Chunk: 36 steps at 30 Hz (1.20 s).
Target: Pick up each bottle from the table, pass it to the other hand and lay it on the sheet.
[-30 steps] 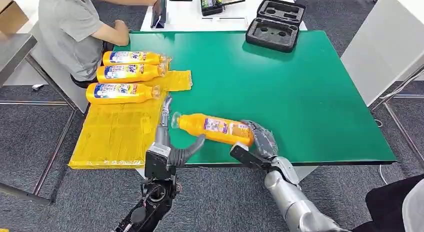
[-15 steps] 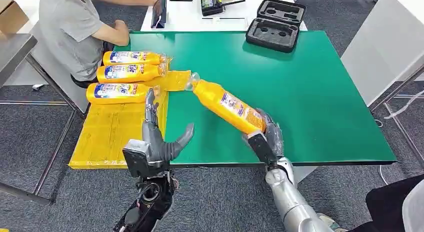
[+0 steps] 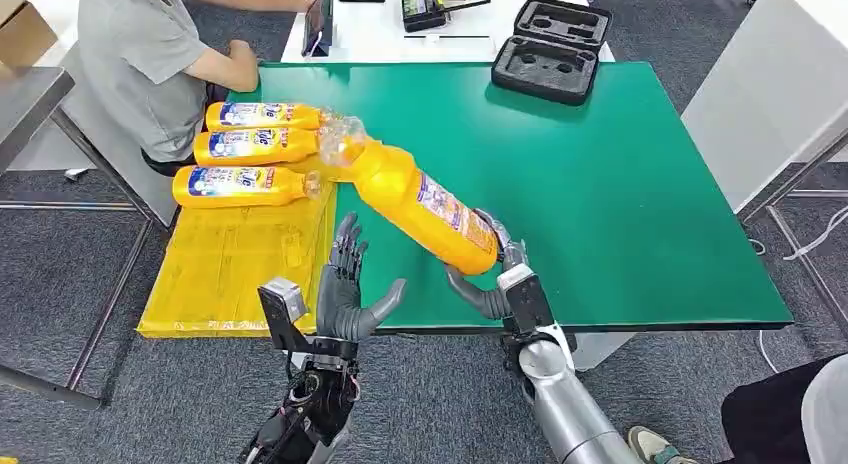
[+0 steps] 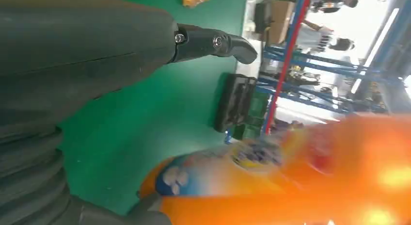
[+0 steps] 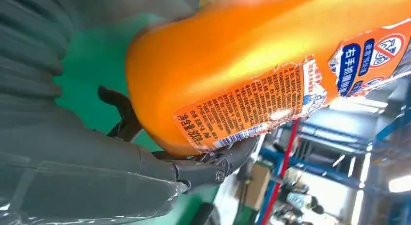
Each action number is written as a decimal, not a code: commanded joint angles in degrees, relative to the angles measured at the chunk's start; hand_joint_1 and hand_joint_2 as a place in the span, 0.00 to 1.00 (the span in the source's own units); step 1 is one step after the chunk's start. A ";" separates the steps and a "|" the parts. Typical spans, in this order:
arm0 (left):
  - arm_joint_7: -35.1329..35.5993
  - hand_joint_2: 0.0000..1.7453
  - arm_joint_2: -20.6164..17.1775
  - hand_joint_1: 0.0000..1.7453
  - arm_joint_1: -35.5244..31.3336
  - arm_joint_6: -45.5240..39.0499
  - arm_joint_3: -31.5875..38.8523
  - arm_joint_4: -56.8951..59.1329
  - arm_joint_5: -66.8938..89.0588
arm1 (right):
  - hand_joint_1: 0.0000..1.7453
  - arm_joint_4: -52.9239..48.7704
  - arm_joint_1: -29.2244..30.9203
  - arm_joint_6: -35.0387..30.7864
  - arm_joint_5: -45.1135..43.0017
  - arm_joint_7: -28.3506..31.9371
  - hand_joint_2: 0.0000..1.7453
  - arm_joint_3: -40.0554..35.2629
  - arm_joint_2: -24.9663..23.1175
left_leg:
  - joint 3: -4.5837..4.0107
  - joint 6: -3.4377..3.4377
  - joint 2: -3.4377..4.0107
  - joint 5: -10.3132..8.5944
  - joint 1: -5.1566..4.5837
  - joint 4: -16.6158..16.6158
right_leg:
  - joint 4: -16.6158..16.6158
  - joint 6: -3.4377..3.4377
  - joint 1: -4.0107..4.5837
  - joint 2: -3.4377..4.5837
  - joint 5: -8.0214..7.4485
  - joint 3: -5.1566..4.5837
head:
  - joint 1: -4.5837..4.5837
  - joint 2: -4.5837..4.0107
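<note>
Orange bottle point(image 3: 420, 199) has swung up steeper in your right hand point(image 3: 495, 274), which grips its base over the green table point(image 3: 620, 184), while your left hand point(image 3: 345, 284) waits spread beside it, so the handover looks imminent.

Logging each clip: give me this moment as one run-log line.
right hand: holds orange plastic bottle by base, raised, tilted | left hand: open, empty, beside bottle | yellow sheet: three bottles lying | stage: pre-handover

Orange bottles, four; yellow sheet, one.
Held bottle point(image 3: 420, 199) tilted at frame centre, clear cap toward upper left; three bottles point(image 3: 247, 147) lying parallel on sheet point(image 3: 235, 269), left.
</note>
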State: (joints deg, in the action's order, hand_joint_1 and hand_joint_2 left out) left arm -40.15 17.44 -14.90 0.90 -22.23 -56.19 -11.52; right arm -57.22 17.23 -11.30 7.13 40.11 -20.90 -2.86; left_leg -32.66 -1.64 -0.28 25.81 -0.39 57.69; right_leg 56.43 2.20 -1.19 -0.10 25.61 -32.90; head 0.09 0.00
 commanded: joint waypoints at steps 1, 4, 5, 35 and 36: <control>0.15 1.00 2.52 0.00 -1.77 0.78 5.34 3.91 1.35 | 1.00 -2.57 0.02 -0.36 0.05 -0.11 1.00 -5.55 2.34 | 0.02 0.05 -0.01 0.01 0.03 0.02 | -0.03 -0.05 0.03 -0.03 0.00 0.06 | 0.00 0.00; 0.15 1.00 2.52 0.00 -1.77 0.78 5.34 3.91 1.35 | 1.00 -2.57 0.02 -0.36 0.05 -0.11 1.00 -5.55 2.34 | 0.02 0.06 -0.02 0.01 0.03 0.02 | -0.03 -0.06 0.03 -0.04 0.01 0.06 | 0.00 0.00; 0.15 1.00 2.52 0.00 -1.77 0.78 5.34 3.91 1.35 | 1.00 -2.57 0.02 -0.36 0.05 -0.11 1.00 -5.55 2.34 | 0.08 0.10 -0.01 0.05 0.10 0.04 | -0.06 -0.11 0.11 -0.03 0.02 0.15 | 0.00 0.00; 0.15 1.00 2.05 0.00 -0.48 6.37 6.20 -2.46 2.25 | 1.00 0.69 -0.70 -0.70 0.15 -0.11 1.00 -5.37 3.12 | 0.04 0.06 -0.01 0.02 0.03 0.01 | -0.04 -0.06 0.03 -0.02 0.00 0.07 | 0.02 0.00; 0.15 1.00 2.05 0.00 -0.48 6.37 6.20 -2.46 2.25 | 1.00 0.69 -0.70 -0.70 0.15 -0.11 1.00 -5.37 3.12 | 0.09 0.09 0.00 0.04 0.08 0.02 | -0.06 -0.09 0.08 -0.01 0.01 0.14 | 0.00 0.00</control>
State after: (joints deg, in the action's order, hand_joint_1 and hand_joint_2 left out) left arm -40.15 17.81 -14.72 6.66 -16.66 -60.28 -9.11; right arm -59.76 14.44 -11.71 7.32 40.11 -25.70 -0.42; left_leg -32.66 -1.64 -0.28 25.81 -0.40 57.69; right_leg 56.43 2.20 -1.20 -0.10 25.61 -32.89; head 0.09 0.00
